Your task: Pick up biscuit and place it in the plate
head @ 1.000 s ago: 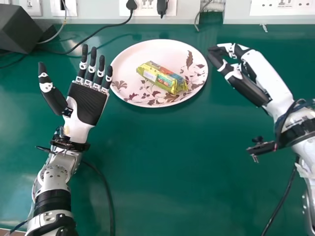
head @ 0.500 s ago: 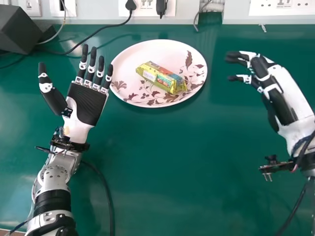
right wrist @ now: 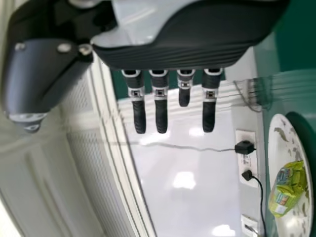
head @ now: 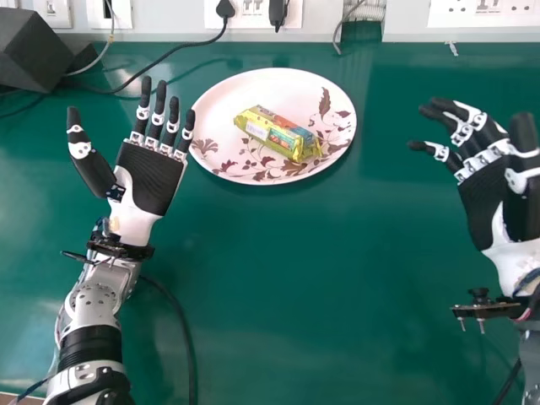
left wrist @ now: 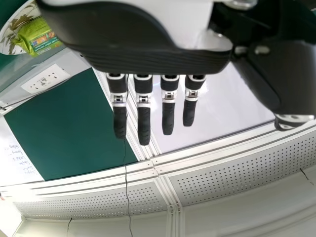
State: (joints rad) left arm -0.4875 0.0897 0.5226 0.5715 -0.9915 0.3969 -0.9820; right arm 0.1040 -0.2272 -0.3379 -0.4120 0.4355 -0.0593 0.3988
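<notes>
One box (head: 34, 51) stands beyond the wide-open left hand (head: 152, 179); right hand (head: 485, 198) is loosely open; one plate (head: 221, 103) bears one biscuit packet (head: 278, 133).

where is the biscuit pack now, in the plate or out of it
In the plate: the biscuit pack lies on its side within the rim of the plate.

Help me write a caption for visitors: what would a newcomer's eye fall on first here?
Probably the bright yellow-green biscuit pack, lying on the pale, leaf-patterned plate in the head view's upper middle. Next, the two black-and-white robot hands flanking it: the left hand with fingers spread, and the right hand at the right edge.
</notes>
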